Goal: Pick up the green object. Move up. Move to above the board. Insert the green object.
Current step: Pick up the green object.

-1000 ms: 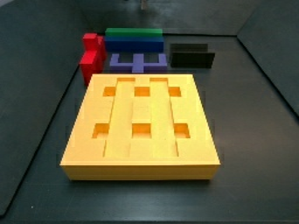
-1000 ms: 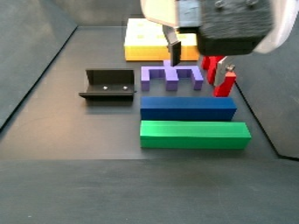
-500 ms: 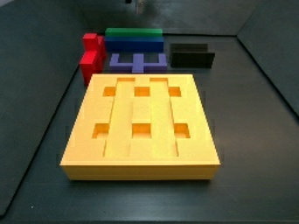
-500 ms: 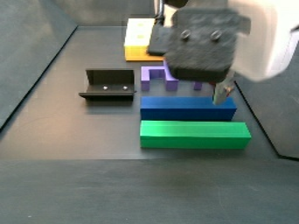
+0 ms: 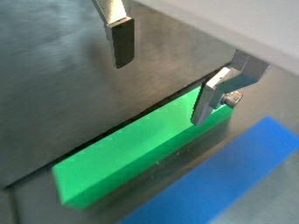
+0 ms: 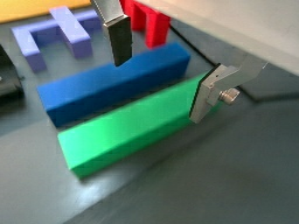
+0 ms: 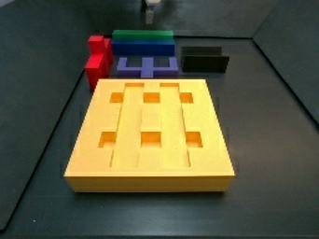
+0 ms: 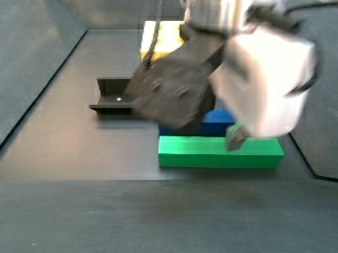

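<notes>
- The board (image 7: 152, 131) is the biggest thing I see: a flat orange-yellow slab with lengthwise grooves and six square holes, lying on the dark floor (image 7: 268, 131) with its long axis running away from the side camera.
- The arm's white and dark housing (image 8: 231, 74) fills much of a side view and hides most of the pieces behind it.
- The green bar (image 8: 199, 153) lies flat on the floor, untouched, a plain smooth rectangular block. In that side view its long axis runs across the picture, parallel to the blue block (image 6: 111, 77) just beside it.
- In a side view the bar (image 7: 144, 36) sits at the far end, beyond the board, crosswise to the board's length.
- Past the blue block stand a purple piece (image 6: 56, 32) with prongs and the red block (image 6: 147, 19).
- The fixture (image 8: 117, 96), a dark L-shaped bracket, stands apart to one side.
- My gripper (image 6: 162, 68) hangs over the bar with its jaws spread wide and nothing between them; the silver fingers (image 5: 121, 37) straddle the bar's width.
</notes>
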Controlling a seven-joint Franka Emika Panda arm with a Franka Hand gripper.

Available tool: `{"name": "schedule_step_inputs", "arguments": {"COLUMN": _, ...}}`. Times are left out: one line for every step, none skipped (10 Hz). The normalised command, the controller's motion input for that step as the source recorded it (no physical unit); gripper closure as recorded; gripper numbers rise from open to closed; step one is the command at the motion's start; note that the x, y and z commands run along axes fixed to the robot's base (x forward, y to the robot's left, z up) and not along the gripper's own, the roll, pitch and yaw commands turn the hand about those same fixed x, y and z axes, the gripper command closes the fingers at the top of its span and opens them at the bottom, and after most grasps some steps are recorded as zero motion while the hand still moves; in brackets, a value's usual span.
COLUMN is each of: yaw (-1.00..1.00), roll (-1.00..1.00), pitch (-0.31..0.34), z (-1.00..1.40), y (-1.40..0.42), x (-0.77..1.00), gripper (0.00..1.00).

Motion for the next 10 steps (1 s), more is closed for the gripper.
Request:
{"name": "schedule_step_inputs", "arguments": {"yaw": -0.28, "roll": -0.11, "pitch": -0.106, "z": -0.37, "y": 0.12, "x": 0.14, "gripper": 0.0}}
{"name": "schedule_step_inputs", "arguments": {"yaw": -0.25, "roll": -0.13, "pitch": -0.144, "z": -0.2, "y": 0.0, "x": 0.17, "gripper": 0.0}}
{"name": "schedule_step_inputs", "arguments": {"yaw": -0.27, "roll": -0.16, "pitch": -0.186, "z": -0.27, "y": 0.0, "x": 0.05, "gripper": 0.0}}
{"name": "schedule_step_inputs", "arguments": {"yaw": -0.33, "roll": -0.29, "pitch": -0.204, "z": -0.2, "y": 0.0, "x": 0.0, "gripper": 0.0}}
{"name": "schedule_step_inputs", "arguments": {"yaw": -0.3, "roll": -0.46, "pitch": -0.29, "z": -0.07, "y": 0.11, "x": -0.03, "gripper": 0.0}}
{"name": "schedule_step_inputs", "arguments": {"yaw": -0.26, "roll": -0.43, "pitch": -0.284, "z": -0.12, "y": 0.07, "x": -0.03, "gripper": 0.0}}
{"name": "schedule_step_inputs", "arguments": {"yaw": -0.15, "roll": -0.41, "pitch": -0.283, "z": -0.16, "y": 0.0, "x": 0.0, "gripper": 0.0}}
{"name": "schedule_step_inputs", "arguments": {"yaw": -0.08, "roll": -0.22, "pitch": -0.153, "z": -0.13, "y": -0.08, "x": 0.0, "gripper": 0.0}}
{"name": "schedule_step_inputs", "arguments": {"yaw": 0.0, "roll": 0.0, "pitch": 0.0, "z": -0.11, "y": -0.31, "x": 0.03, "gripper": 0.0}}
{"name": "schedule_step_inputs", "arguments": {"yaw": 0.0, "roll": 0.11, "pitch": 0.006, "z": -0.09, "y": -0.23, "x": 0.0, "gripper": 0.0}}
